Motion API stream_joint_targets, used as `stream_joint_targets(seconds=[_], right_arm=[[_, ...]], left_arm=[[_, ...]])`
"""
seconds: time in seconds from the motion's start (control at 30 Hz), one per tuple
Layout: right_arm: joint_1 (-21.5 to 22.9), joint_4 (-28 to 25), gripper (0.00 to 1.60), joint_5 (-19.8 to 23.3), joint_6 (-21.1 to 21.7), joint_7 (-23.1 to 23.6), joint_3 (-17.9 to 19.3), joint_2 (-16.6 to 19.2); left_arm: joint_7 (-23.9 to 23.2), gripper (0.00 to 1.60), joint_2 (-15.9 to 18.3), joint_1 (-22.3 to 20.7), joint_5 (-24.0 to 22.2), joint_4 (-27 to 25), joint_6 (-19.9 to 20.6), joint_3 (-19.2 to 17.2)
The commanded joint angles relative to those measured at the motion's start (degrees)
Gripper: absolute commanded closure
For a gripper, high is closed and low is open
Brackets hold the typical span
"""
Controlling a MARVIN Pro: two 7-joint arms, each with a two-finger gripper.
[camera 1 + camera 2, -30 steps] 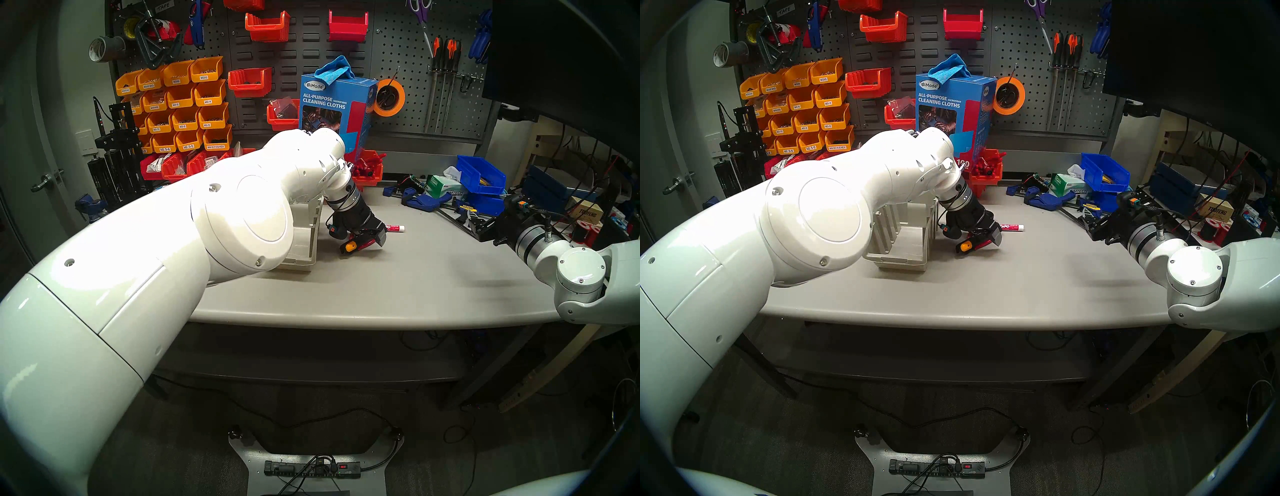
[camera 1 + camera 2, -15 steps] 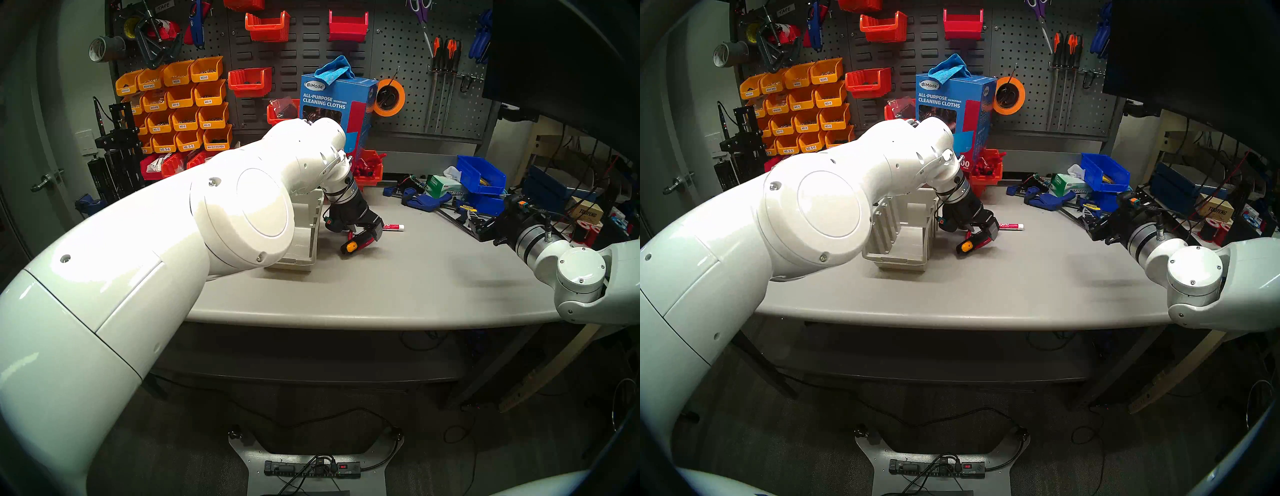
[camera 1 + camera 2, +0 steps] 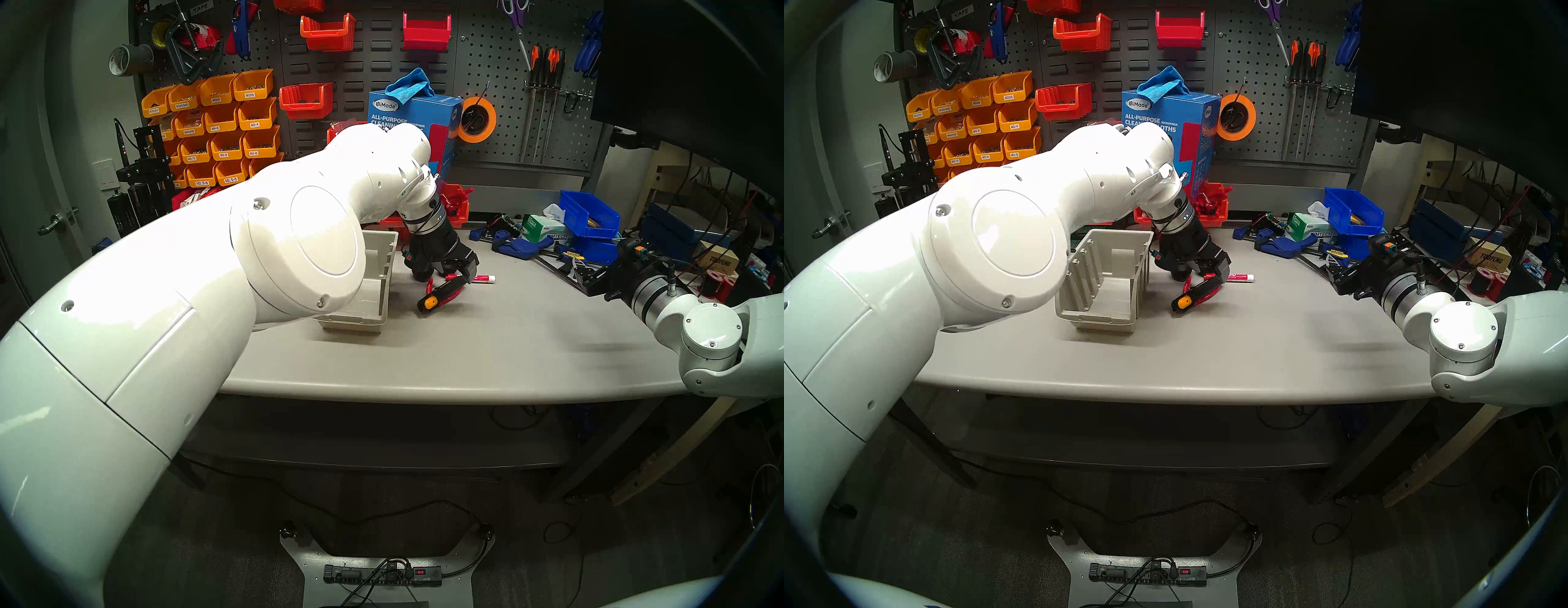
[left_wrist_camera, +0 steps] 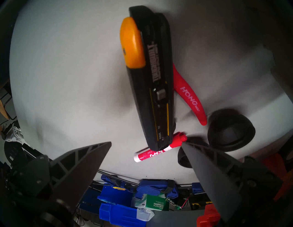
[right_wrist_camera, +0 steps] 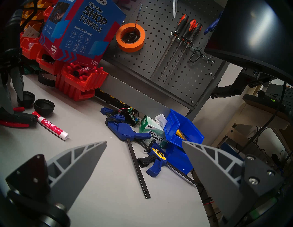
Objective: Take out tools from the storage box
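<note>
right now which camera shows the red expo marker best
The right wrist view: the Expo marker lies in full, cap to tail, its label readable. In the left wrist view the long black tool lies across its cap end. Both head views show only its white tail end, behind the left pincer.

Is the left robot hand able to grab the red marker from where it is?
Probably yes. The left gripper hangs open just above the marker on the table. But the long black tool lies across the marker's capped end, so only the white end is free.
</note>
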Motion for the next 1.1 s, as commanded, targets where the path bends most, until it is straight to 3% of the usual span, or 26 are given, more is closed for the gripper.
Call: stream_joint_targets(seconds=[0.0,0.03,0.2,0.27,0.53,1.07], right_arm=[[0.38,0.12,0.0,0.05,-0.13,-0.15,0.35,-0.04],[0.38,0.12,0.0,0.06,-0.14,-0.15,0.35,-0.05],[0.38,0.12,0.0,0.08,-0.18,-0.16,0.33,-0.09],[0.38,0.12,0.0,0.09,-0.19,-0.16,0.33,-0.1],[0.39,0.11,0.0,0.14,-0.25,-0.18,0.32,-0.15],[0.41,0.1,0.0,0.28,-0.38,-0.27,0.35,-0.2]], left_arm=[[2.12,0.0,1.38,-7.46,-0.5,0.67,0.47,-0.84],[1.98,0.0,1.75,-5.99,-0.47,0.67,1.43,-1.19],[3.53,0.0,3.77,-9.5,-0.09,0.67,1.34,-1.01],[3.34,0.0,4.28,-8.37,0.01,0.67,2.12,-1.12],[4.8,0.0,8.71,-12.51,0.97,0.68,2.21,0.04],[7.15,0.0,14.49,-15.02,8.47,-1.44,0.82,7.33]])
